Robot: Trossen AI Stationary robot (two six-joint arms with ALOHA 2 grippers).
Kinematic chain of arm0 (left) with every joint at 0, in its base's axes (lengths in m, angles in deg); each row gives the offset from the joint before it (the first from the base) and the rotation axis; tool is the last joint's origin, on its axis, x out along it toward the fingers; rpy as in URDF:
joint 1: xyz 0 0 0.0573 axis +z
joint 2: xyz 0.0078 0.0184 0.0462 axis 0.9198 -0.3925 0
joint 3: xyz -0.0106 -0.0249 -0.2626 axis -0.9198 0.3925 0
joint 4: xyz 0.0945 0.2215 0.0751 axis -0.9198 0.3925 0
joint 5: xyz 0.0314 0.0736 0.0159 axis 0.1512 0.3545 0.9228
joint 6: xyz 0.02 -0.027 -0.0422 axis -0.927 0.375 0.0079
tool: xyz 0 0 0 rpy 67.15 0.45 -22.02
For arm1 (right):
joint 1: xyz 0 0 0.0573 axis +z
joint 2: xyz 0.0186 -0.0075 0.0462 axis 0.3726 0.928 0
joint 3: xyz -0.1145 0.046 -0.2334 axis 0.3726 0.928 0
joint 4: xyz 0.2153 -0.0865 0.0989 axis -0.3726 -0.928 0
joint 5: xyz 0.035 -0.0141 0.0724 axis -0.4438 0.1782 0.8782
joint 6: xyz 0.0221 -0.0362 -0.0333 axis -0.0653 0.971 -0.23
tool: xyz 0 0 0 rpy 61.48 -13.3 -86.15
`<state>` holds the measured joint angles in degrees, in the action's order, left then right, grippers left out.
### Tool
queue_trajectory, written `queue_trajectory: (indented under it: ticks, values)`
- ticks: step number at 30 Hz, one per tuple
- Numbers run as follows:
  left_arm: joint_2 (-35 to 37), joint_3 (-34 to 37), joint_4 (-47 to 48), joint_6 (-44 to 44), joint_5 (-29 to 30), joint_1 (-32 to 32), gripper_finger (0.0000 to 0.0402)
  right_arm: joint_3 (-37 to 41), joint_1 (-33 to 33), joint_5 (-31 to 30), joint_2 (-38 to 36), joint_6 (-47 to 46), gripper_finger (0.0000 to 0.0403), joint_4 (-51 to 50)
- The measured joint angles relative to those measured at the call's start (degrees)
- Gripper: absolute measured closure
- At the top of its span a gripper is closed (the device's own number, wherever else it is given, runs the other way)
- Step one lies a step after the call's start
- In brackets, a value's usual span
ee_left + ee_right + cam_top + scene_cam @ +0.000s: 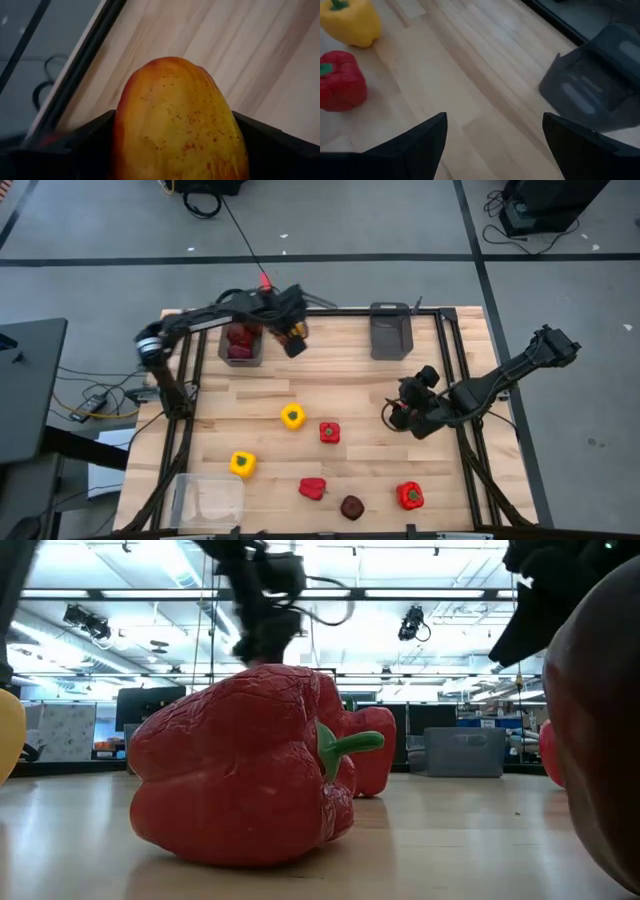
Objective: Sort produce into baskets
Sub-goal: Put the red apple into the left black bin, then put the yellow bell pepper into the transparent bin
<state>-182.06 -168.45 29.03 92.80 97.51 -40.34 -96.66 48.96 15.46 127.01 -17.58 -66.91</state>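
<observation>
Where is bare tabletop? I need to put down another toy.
Free: the wood between the two dark grey plastic bins, and left of the yellow toy peppers. Crowded: the front row around the red toy peppers.

bare wood (350, 385) between bins; peppers (329, 432) crowd front.

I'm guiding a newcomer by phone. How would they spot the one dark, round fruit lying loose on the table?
Start at the wooden table and go to its near edge, opposite the two grey bins. There, between two red peppers, lies the maroon apple: alone among the loose pieces, it is dark and round.
</observation>
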Motion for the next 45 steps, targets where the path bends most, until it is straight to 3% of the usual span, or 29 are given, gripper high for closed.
queue_trajectory:
  ticks: [6, 13, 16, 23, 30, 37, 45]
  values:
    - [15.7, 19.0, -7.7, 6.3, 1.3, 2.6, 0.0043, 2.4, 1.0, 0.2, 0.0, -0.3, 0.0066, 5.1]
    - [20.1, 32.6, -16.3, 8.0, 6.5, 7.1, 0.0042, 2.4, 1.0, 1.3, 0.0, 3.8, 0.0066, 10.0]
    - [19.8, 35.1, -17.7, 7.8, 8.3, 9.3, 0.0033, 2.4, 1.0, 2.6, 0.0, 5.2, 0.0066, 11.3]
    - [19.8, 36.6, -23.0, 7.3, 4.8, 11.5, 0.0010, 2.4, -0.2, 3.4, 0.0, 9.4, 0.0066, 12.7]
    - [19.8, 35.5, -19.5, 7.0, 5.4, 11.3, 0.0009, 2.4, -2.6, 3.6, 0.0, 12.5, 0.0066, 16.8]
    - [26.6, 33.3, -20.6, 6.7, 5.6, 4.6, 0.0015, 2.4, -1.0, 8.2, 3.9, 15.6, 0.0066, 29.8]
    - [33.7, 33.1, -24.6, 5.8, 5.2, -14.8, 0.0015, 2.2, 2.4, 8.3, 17.0, 25.1, 0.0066, 50.3]
